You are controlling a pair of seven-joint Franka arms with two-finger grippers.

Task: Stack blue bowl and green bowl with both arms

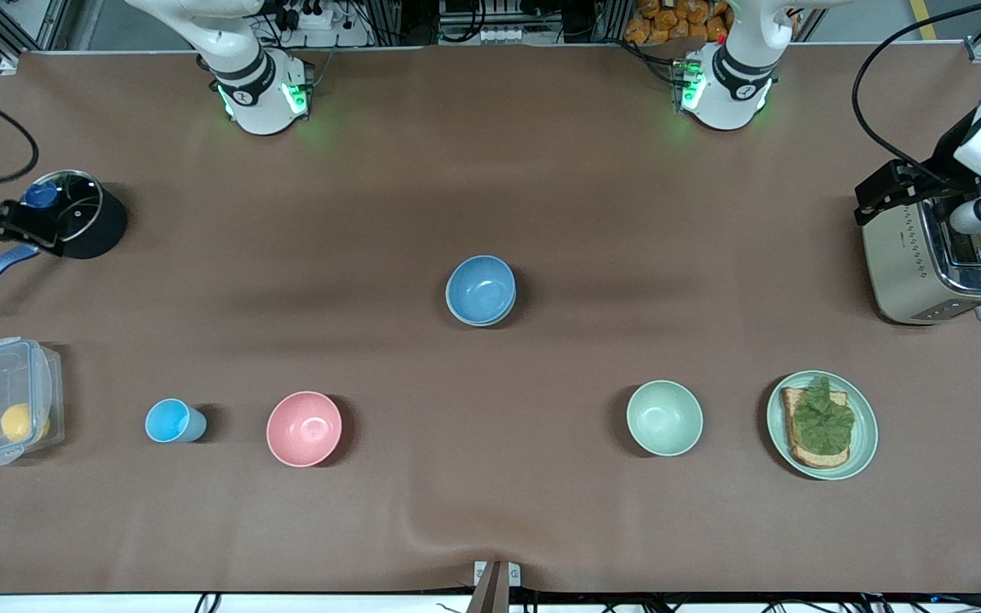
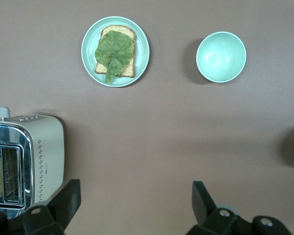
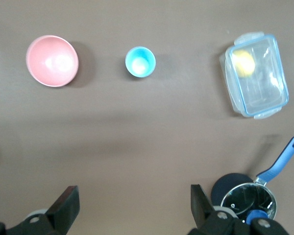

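Brown matte cloth over the whole worktop [image 1: 490, 170], with a soft ripple at the edge nearest the front camera.

Hidden or cut off:
- Blue bowl [image 1: 480, 290] at the middle of the worktop, round and matte. Seemingly nested in a second bowl, with only a thin duller rim peeping out under its nearer edge.
- That rim probably blue too [image 1: 495, 320], though too little showing to be sure of the colour.
- Left gripper [image 2: 134, 205] up beside the toaster [image 1: 908, 272] at the left arm's end, half cropped by the front view's edge. Fingers [image 2: 63, 198] spread wide apart, holding nothing.
- Right gripper [image 3: 132, 208] up by the black pot [image 1: 82, 223] at the right arm's end, likewise cropped. Fingers [image 3: 66, 203] also wide apart and empty.

Materials and shapes:
- Cream and chrome toaster with a slice in one slot.
- Pot with a glass lid and a long blue handle.
- Clear plastic box [image 1: 5, 400] with clip lid, something round and yellow inside.
- Small light-blue cup [image 1: 171, 421], pink bowl [image 1: 304, 428] and pale mint bowl [image 1: 664, 417] in a row nearer the front camera, all matte and well apart.
- Mint plate [image 1: 865, 430] at the left arm's end of that row, carrying toast [image 1: 818, 455] under a crinkled green leaf.

Room:
- Bare cloth all round the stacked pair and between it and both arm bases.
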